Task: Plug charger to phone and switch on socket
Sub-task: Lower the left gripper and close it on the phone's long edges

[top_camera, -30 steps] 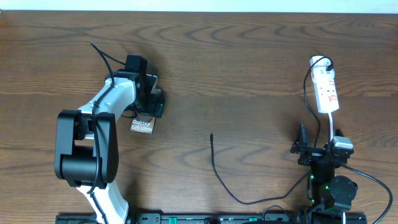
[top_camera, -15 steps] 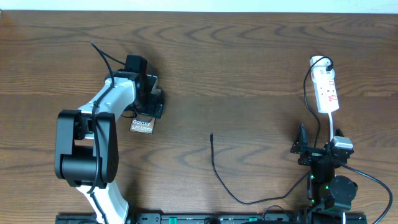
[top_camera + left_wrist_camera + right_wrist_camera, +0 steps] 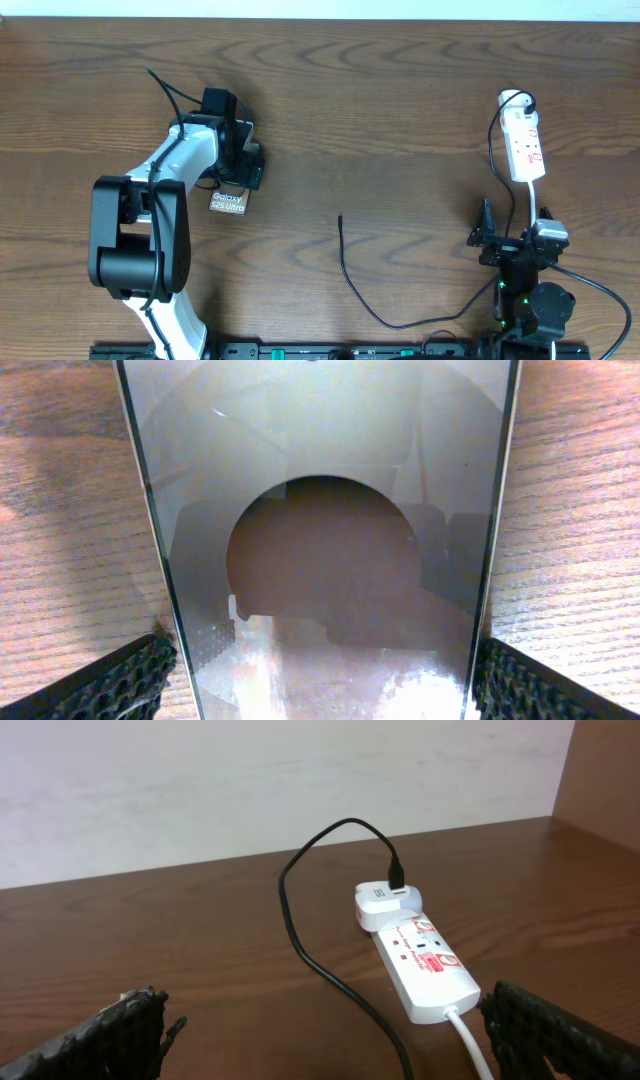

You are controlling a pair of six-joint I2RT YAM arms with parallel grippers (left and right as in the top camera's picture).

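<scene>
The phone [image 3: 228, 203] lies flat on the table, its "Galaxy S25 Ultra" lettering showing at its near end. My left gripper [image 3: 243, 170] is over its middle. In the left wrist view the phone [image 3: 320, 510] fills the space between the fingers [image 3: 320, 685], and both pads touch its long edges. The charger cable's black plug tip [image 3: 340, 217] lies free mid-table. The cable [image 3: 395, 324] loops toward the socket [image 3: 526, 148], a white power strip, and joins a white adapter [image 3: 385, 905] there. My right gripper [image 3: 516, 224] is open and empty, short of the socket [image 3: 425, 960].
The strip's white cord [image 3: 470, 1045] runs back toward my right gripper. The black cable [image 3: 300, 935] crosses the table between the right fingers. A pale wall stands beyond the table's far edge [image 3: 250, 870].
</scene>
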